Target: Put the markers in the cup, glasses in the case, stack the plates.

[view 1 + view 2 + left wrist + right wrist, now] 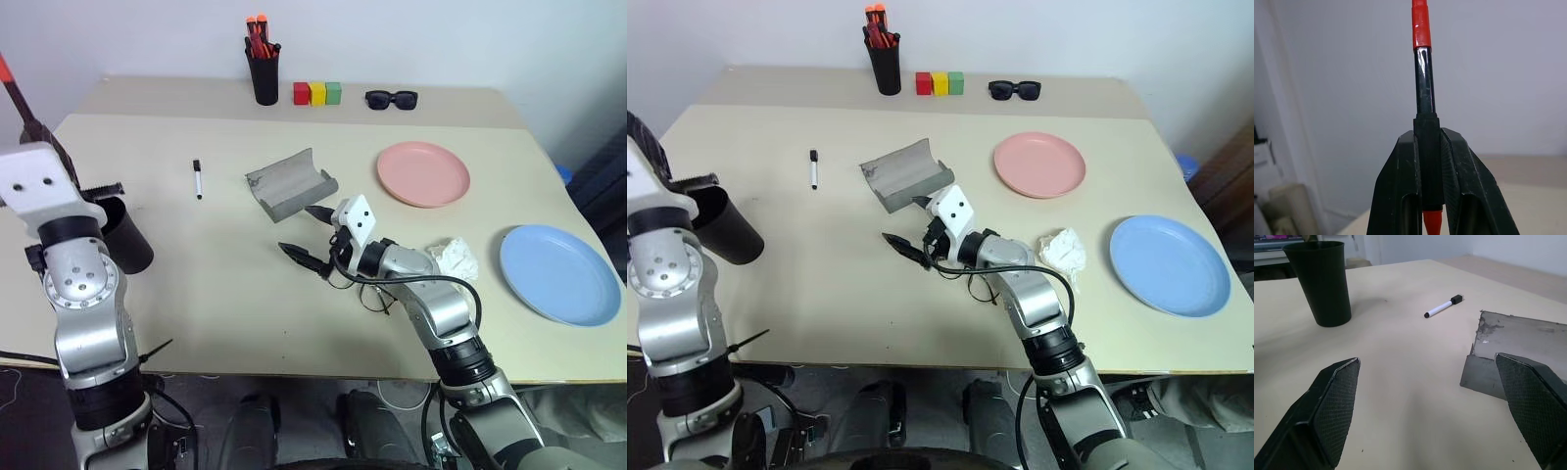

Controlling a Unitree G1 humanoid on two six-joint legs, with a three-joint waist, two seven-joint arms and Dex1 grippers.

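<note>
My left gripper (1427, 132) is shut on the red-orange marker (1421, 29), raised at the table's left end, above and beside the black cup (127, 235). On the table between cup and case lies the white marker (197, 179). The grey case (291, 183) lies open near the middle. Just in front of it my right gripper (306, 235) is open and holds nothing. The wire-framed glasses (373, 297) lie partly hidden under my right forearm. Right of the case sits the pink plate (423, 173), and the blue plate (559, 273) is near the right edge.
A black pen holder (265, 73) with orange-red markers, three coloured blocks (317, 93) and dark sunglasses (392, 98) line the back of the table. A crumpled white tissue (453, 257) lies between my right arm and the blue plate.
</note>
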